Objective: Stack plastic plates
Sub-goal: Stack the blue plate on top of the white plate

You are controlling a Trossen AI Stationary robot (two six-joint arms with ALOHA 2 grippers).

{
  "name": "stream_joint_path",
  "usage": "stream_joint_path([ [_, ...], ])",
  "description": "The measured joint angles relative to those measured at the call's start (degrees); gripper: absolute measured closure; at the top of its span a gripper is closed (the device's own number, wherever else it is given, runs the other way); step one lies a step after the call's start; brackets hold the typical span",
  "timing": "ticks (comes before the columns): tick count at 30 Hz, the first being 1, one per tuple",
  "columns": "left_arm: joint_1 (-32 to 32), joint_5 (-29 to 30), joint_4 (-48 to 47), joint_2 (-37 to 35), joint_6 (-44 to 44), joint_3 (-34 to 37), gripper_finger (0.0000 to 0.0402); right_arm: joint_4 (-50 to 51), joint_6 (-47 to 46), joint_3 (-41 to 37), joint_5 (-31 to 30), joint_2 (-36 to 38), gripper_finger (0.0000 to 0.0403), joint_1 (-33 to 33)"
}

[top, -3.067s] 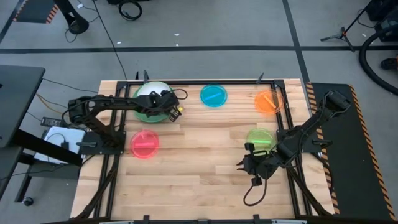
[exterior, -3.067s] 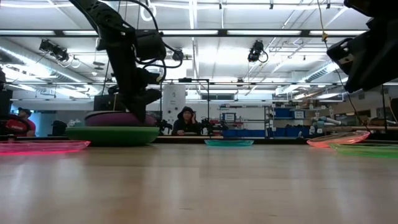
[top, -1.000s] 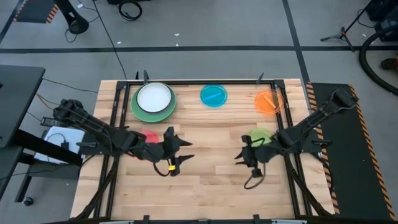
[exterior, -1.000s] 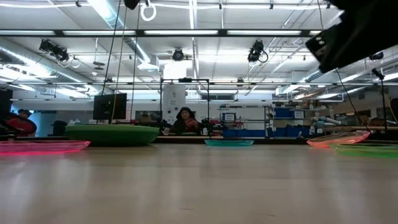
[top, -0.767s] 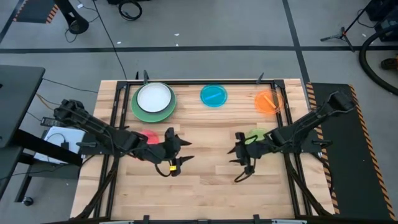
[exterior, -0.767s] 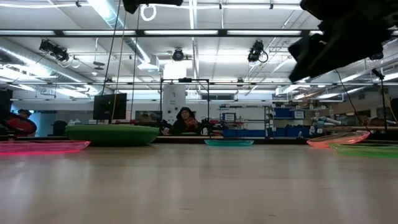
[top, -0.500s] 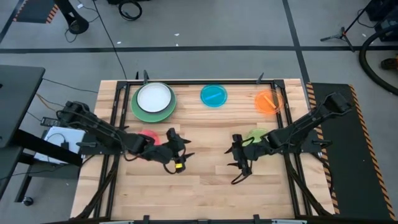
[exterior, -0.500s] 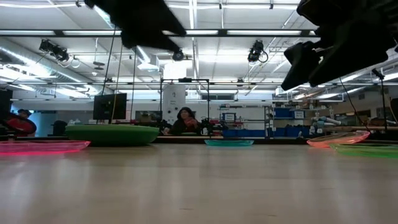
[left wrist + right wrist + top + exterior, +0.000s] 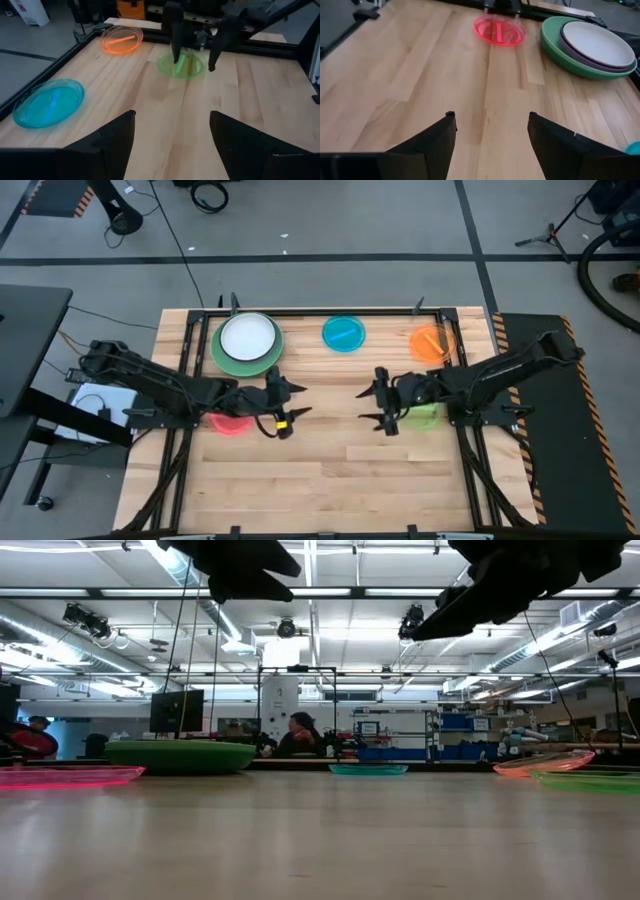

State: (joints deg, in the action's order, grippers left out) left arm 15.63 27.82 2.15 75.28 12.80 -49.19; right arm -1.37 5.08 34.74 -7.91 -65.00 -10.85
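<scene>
Both grippers, left gripper (image 9: pixel 283 406) and right gripper (image 9: pixel 381 404), jaws spread and empty, moved mid-table, facing each other across bare wood.

A stack of plates (image 9: pixel 247 343) is being seen at the table's (image 9: pixel 330 470) far left corner, a smaller plate (image 9: pixel 247 336) lying on top. Two single plates (image 9: pixel 344 333) (image 9: pixel 432 343) are lying along the far edge to its right. Nearer the middle, the left gripper (image 9: pixel 285 407) and right gripper (image 9: pixel 372 405) are being held apart, jaws spread, facing each other — a plate (image 9: pixel 228 423) partly hidden under the left arm, another (image 9: pixel 425 414) under the right.
</scene>
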Motion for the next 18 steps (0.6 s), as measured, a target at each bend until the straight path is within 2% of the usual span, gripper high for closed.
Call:
stream_joint_path([
  [5,-0.13,-0.09,-0.75,-0.02,-0.28,-0.02,0.0138,0.65,1.63,-0.01,0.36,0.62,0.0158,2.03],
  [12,-1.01,-0.03,-0.87,-0.03,-2.18,-0.02,0.0138,0.08,2.53,-0.02,-8.85,0.51,0.0157,4.62],
  [18,-0.36,-0.09,-0.36,-0.02,-5.84,-0.02,0.0138,0.05,2.47,-0.02,-8.90,0.51,0.0158,5.16],
])
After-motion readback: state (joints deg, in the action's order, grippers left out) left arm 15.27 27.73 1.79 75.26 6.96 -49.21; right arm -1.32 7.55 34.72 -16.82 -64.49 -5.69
